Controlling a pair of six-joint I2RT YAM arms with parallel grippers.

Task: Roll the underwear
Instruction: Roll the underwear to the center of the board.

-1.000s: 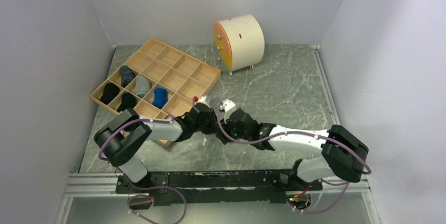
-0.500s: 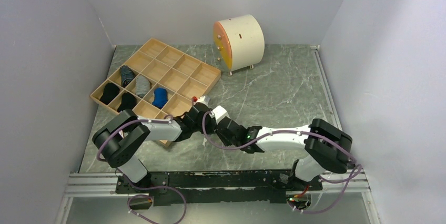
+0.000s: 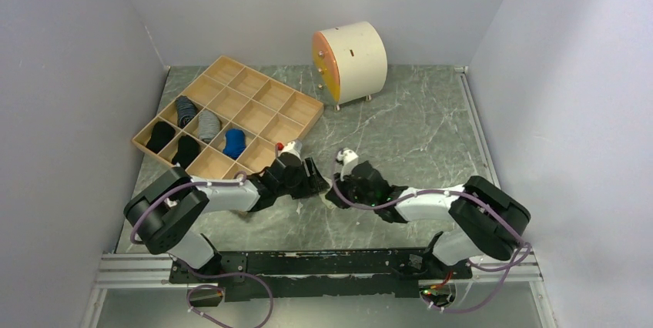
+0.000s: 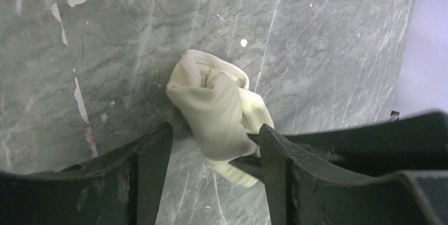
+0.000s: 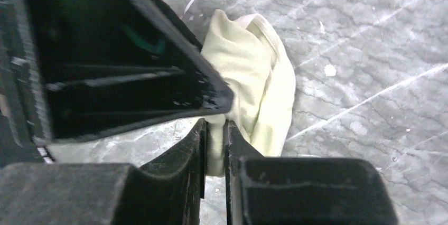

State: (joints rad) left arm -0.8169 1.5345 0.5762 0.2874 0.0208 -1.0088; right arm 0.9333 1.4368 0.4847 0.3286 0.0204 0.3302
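Just off the wooden tray's (image 3: pixel 266 97) near edge, the bunched cream underwear (image 4: pixel 216 114) lies on marble (image 3: pixel 416 128) stretching bare away from the tray, left gripper (image 4: pixel 214 140) jaws spread around it, right gripper (image 5: pixel 214 130) pinching its edge.

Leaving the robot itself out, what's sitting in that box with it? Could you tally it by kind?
Wooden divider tray: 1
Rolled bundles inside it: 5
Pale yellow cloth bundle: 1
Round white cabinet: 1
Total: 8
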